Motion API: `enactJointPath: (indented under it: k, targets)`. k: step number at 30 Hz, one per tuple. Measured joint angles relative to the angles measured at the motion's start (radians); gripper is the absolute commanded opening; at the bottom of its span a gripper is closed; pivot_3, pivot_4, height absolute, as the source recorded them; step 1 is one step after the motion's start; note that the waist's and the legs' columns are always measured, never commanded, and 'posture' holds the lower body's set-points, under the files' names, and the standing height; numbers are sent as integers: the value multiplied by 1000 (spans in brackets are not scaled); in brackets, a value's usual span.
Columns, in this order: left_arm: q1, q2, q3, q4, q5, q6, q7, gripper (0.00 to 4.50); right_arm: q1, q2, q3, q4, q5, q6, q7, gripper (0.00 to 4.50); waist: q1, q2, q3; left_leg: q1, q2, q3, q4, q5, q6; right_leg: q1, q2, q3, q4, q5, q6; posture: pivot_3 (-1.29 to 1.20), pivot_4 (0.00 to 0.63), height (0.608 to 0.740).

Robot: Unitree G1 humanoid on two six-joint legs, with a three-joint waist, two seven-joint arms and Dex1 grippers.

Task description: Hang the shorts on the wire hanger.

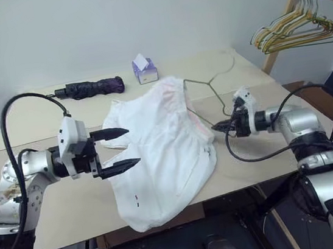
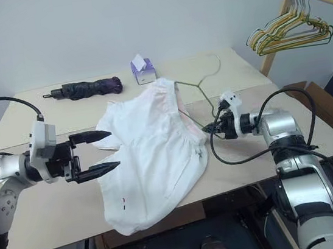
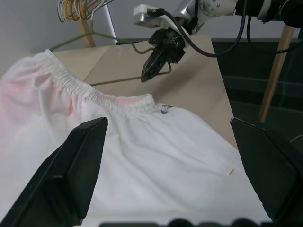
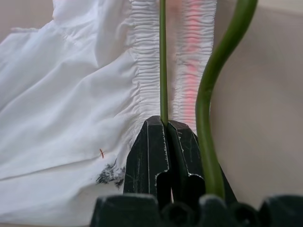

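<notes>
One pair of white shorts (image 1: pixel 161 153) is lying spread over the middle of the table (image 1: pixel 66 205), waistband toward the right. One wire hanger (image 1: pixel 211 88) is held up off the table with its far end in the shorts' waistband, hook pointing far. The right gripper (image 1: pixel 218 128) is pinching the hanger wire, fingers fully closed on it beside the waistband. The left gripper (image 1: pixel 117 149) is hovering at the shorts' left edge, fingers spread wide, holding nothing. One folded umbrella (image 1: pixel 91 88) and one tissue box (image 1: pixel 144 70) are sitting at the far side. A cluster of hangers (image 1: pixel 292 29) is hanging on a rack far right.
</notes>
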Motion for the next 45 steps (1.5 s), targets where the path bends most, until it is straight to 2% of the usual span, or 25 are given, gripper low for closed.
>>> enactJointPath:
  k: [8,15,22,26,30,41,45]
  targets:
    - [-233,71,-7,242,87,-131,-100,4486,118,-38,93,-418,-87,-145,-42,0,-2,0,0,-1,0,0,0,0,0,0,0,0,-1,0,0,-130,0,740]
    - [-421,147,-114,428,174,-255,-336,4486,142,-82,177,-536,-125,-165,1,0,0,0,0,0,0,1,0,0,0,0,0,0,-1,-1,1,-124,0,740]
    - [-483,91,-285,571,277,-415,-397,4486,110,-96,190,-561,-114,-162,54,0,1,0,0,-1,0,1,1,0,0,0,0,0,-1,-1,1,-135,0,740]
    - [-565,-15,-345,725,380,-525,-388,4486,103,-99,190,-569,-91,-156,92,0,4,0,0,-3,-1,1,3,0,0,0,0,-2,-1,0,1,-144,0,740]
    - [-609,-88,-363,837,441,-607,-383,3618,90,-102,191,-582,-77,-145,109,0,0,0,0,-3,-1,0,2,0,0,-1,0,-2,-1,0,1,-155,0,740]
    - [-608,-118,-382,895,445,-655,-398,70,86,-113,188,-585,-72,-84,124,0,-8,0,0,-7,0,0,3,0,0,-6,-1,-1,3,0,1,-164,0,740]
    - [-596,-118,-384,879,433,-648,-398,28,84,-123,181,-589,-61,-75,132,0,-9,0,0,-7,0,0,3,0,0,-6,-1,-1,3,0,1,-162,0,740]
